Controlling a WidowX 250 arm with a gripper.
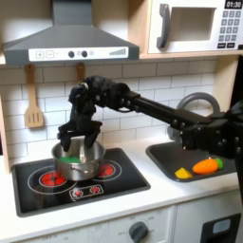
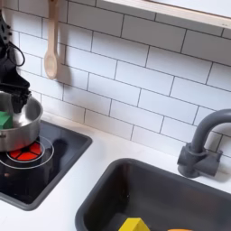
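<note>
A silver pot stands on the black stove top, at the first exterior view's left. Inside it lies a green object, also showing in the pot as a green object at the second exterior view's left edge. My black arm reaches in from the first exterior view's right. The gripper hangs over the pot's mouth, its fingers apart on either side of the green object. It looks open. I cannot tell whether the fingers touch the green object.
A wooden spatula hangs on the tiled wall behind the stove. To the right lies a dark sink holding an orange item and a yellow one, with a grey faucet behind. A range hood and a microwave sit overhead.
</note>
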